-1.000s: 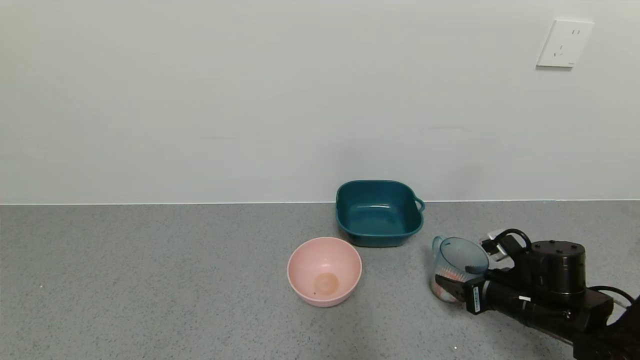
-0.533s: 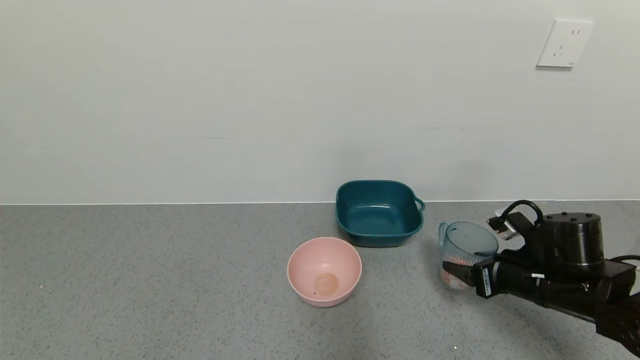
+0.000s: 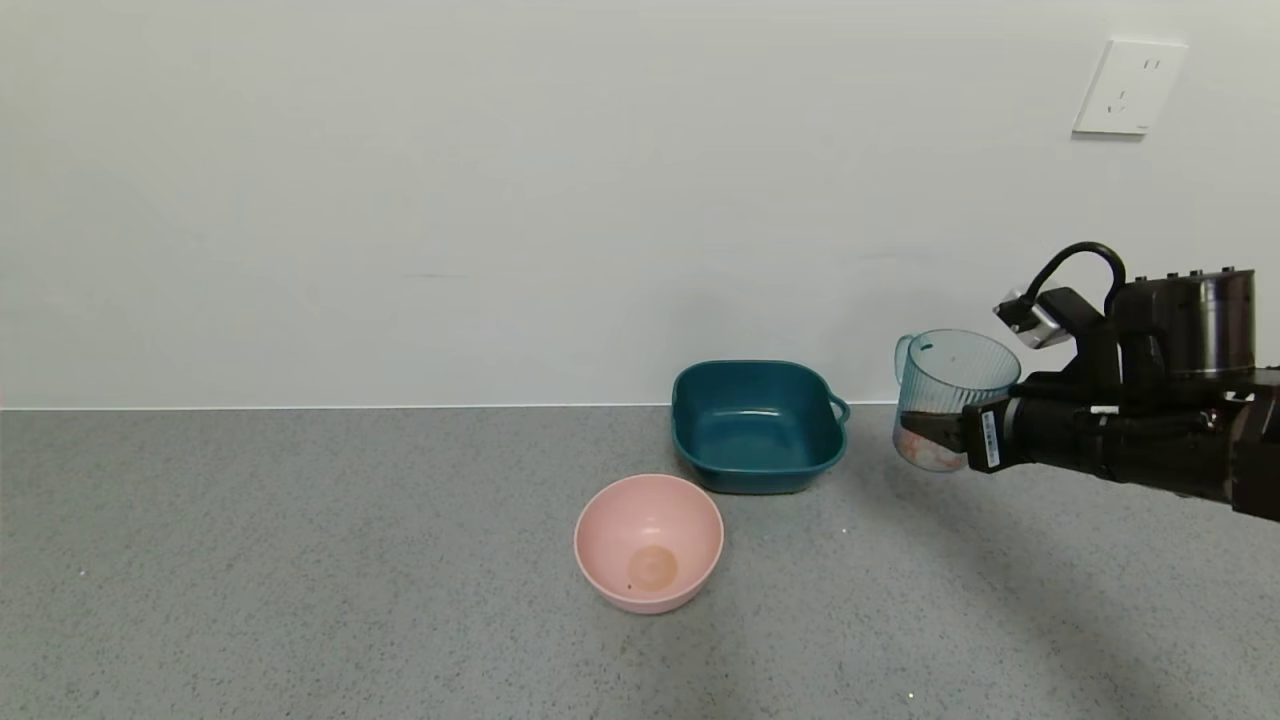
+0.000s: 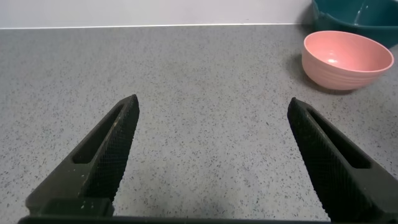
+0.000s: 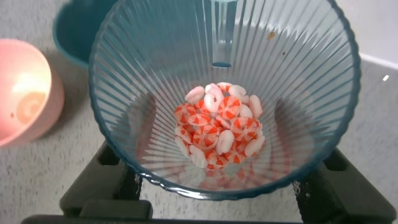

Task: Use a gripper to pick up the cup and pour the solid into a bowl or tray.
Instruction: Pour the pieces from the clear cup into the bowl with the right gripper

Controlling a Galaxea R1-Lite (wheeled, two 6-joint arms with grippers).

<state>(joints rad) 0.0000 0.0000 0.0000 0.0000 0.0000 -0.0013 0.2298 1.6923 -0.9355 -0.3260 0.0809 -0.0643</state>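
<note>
At right of centre in the head view, the right gripper (image 3: 925, 432) clamps the ribbed pale-blue cup (image 3: 950, 395) low on its body and holds it upright in the air, clear of the grey counter (image 3: 300, 560). The cup hangs beside the dark teal basin (image 3: 757, 425), which sits at mid-frame against the wall, its loop handle turned toward the cup. Just below and left of the basin stands a round pink bowl (image 3: 648, 540).

The right wrist view looks straight into the cup, where the solid (image 5: 219, 130), a heap of white and orange-striped discs, lies piled at the bottom; none has spilled.

The left gripper (image 4: 211, 155) is parked in the air over bare counter, its fingers spread wide and holding nothing, the pink bowl at the upper right of its view.

The pickup looks complete and the carry is in hand. The next move appears to call for shifting the cup leftward in the head view until its rim is over the basin's opening, then rolling the wrist to tip the discs out.
</note>
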